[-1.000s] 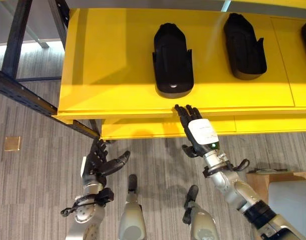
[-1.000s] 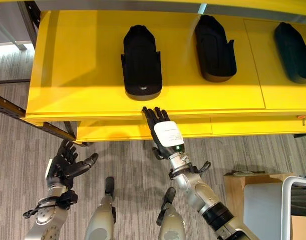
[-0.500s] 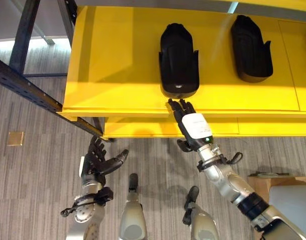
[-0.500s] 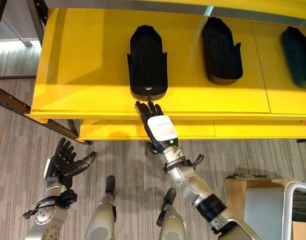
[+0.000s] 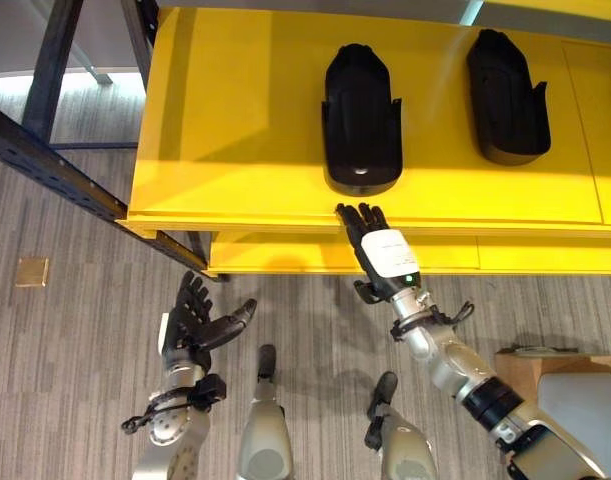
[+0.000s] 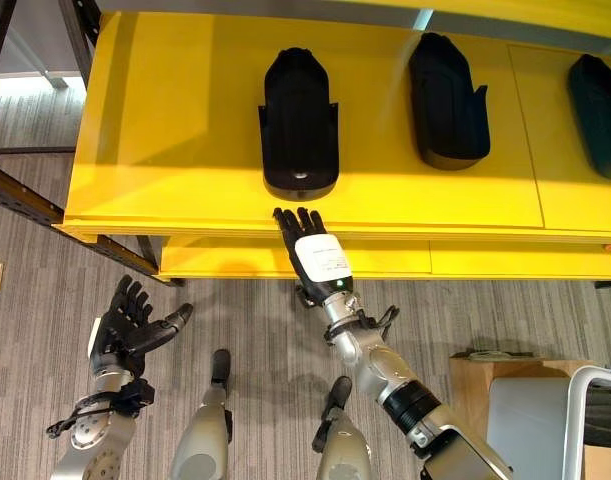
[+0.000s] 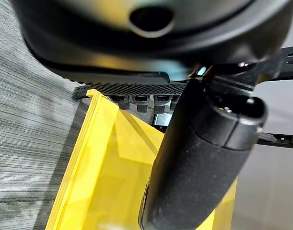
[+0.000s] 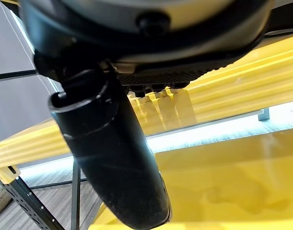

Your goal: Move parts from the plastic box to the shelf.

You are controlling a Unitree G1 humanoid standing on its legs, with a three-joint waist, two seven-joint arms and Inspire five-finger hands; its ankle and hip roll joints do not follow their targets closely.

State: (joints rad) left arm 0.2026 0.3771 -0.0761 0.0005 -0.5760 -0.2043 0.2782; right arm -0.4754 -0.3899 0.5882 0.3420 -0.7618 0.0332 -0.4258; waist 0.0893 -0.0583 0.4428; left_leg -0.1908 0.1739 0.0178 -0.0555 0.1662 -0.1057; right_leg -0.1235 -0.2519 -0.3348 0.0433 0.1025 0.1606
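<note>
A black moulded part (image 5: 361, 118) lies on the yellow shelf (image 5: 235, 130), near its front edge. A second black part (image 5: 506, 96) lies further right, and a third (image 6: 599, 102) at the far right. My right hand (image 5: 382, 250) is open, fingers straight, its fingertips at the shelf's front edge just below the first part, apart from it. My left hand (image 5: 195, 320) hangs low over the floor, open with fingers spread and nothing in it. In the right wrist view the thumb (image 8: 112, 158) stands out against the yellow shelf.
A lower yellow shelf board (image 5: 285, 258) shows under the top one. A dark metal rack beam (image 5: 55, 170) runs along the left. A wooden box (image 6: 485, 375) and a pale container (image 5: 585, 400) stand on the grey floor at the lower right.
My right hand has drawn back a little from the first part, toward the shelf's front edge. The left hand has stayed where it was.
</note>
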